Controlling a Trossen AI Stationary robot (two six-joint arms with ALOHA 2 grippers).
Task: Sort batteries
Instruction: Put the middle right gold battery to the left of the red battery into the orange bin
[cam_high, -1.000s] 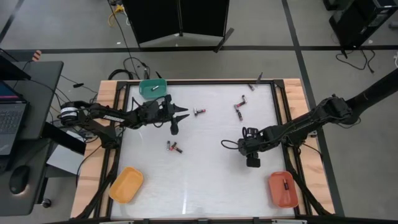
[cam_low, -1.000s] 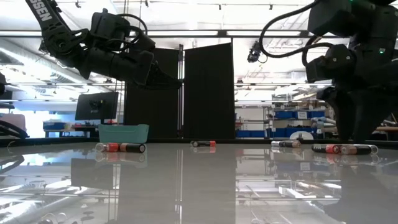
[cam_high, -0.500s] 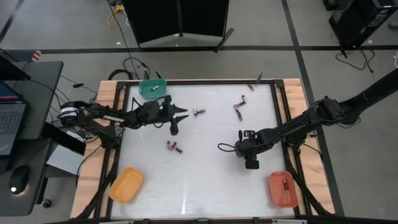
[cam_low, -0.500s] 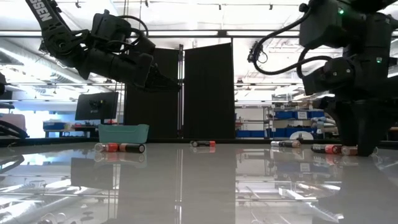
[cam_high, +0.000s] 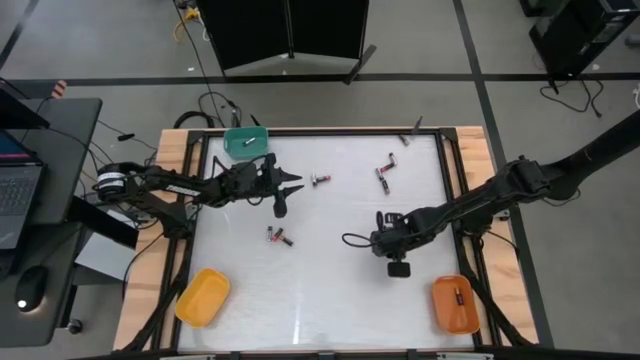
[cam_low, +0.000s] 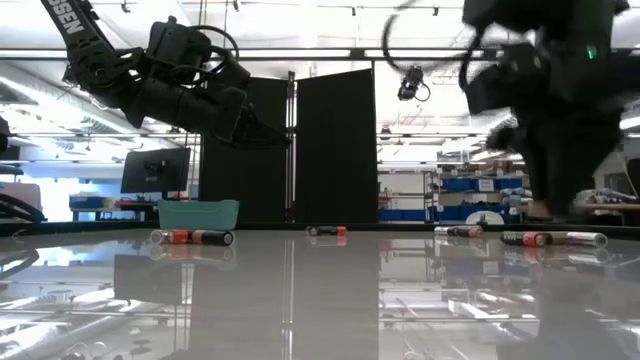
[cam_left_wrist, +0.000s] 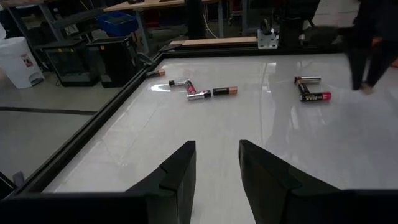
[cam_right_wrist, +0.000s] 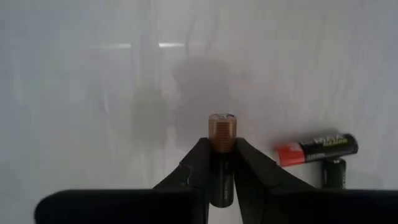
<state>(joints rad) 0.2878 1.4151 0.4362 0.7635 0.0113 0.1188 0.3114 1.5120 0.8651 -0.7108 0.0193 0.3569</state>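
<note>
Several small batteries lie on their sides on the white table: three near the left, one (cam_high: 320, 180) in the middle, at least four farther back. My right gripper (cam_high: 392, 248) points down over the table's right half, shut on one battery (cam_right_wrist: 221, 127). Three more batteries (cam_right_wrist: 316, 149) lie on the table just beside it. My left gripper (cam_left_wrist: 217, 163) hangs open above the far left part of the table (cam_high: 285, 192), with nothing between its fingers. My right gripper pinches the battery's dark body (cam_right_wrist: 221, 157) between its two fingers, which come from above and point down. The battery lies across the fingers, about level, and its copper-coloured end (cam_right_wrist: 221, 124) sticks out from between the fingertips. It hangs clear of the table.
A green tray (cam_high: 246, 141) stands at the far left corner, a yellow tray (cam_high: 203, 296) at the near left, and an orange tray (cam_high: 452, 303) with a battery in it at the near right. A raised dark frame (cam_high: 448, 190) borders the table.
My right gripper has taken hold of a battery, risen a little off the table and gone toward the table's near left corner, carrying the battery clear of the surface. The three batteries beside it have stayed where they lay.
</note>
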